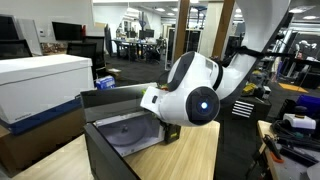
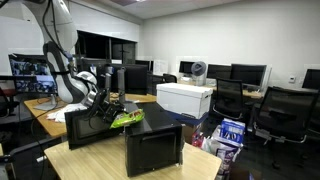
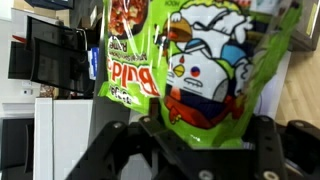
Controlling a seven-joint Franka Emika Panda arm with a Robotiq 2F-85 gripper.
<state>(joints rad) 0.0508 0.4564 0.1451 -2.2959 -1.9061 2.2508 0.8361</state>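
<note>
The black two-finger gripper (image 3: 190, 135) grips one edge of a glossy green plastic snack bag printed with a white cartoon figure (image 3: 200, 70). Its jaws stand fairly wide, with the bag pinched between them. In an exterior view the bag (image 2: 127, 119) hangs at the top of an open black microwave. Whether it touches the rim cannot be told. A white carton (image 2: 185, 98) stands behind the microwave, well apart.
</note>
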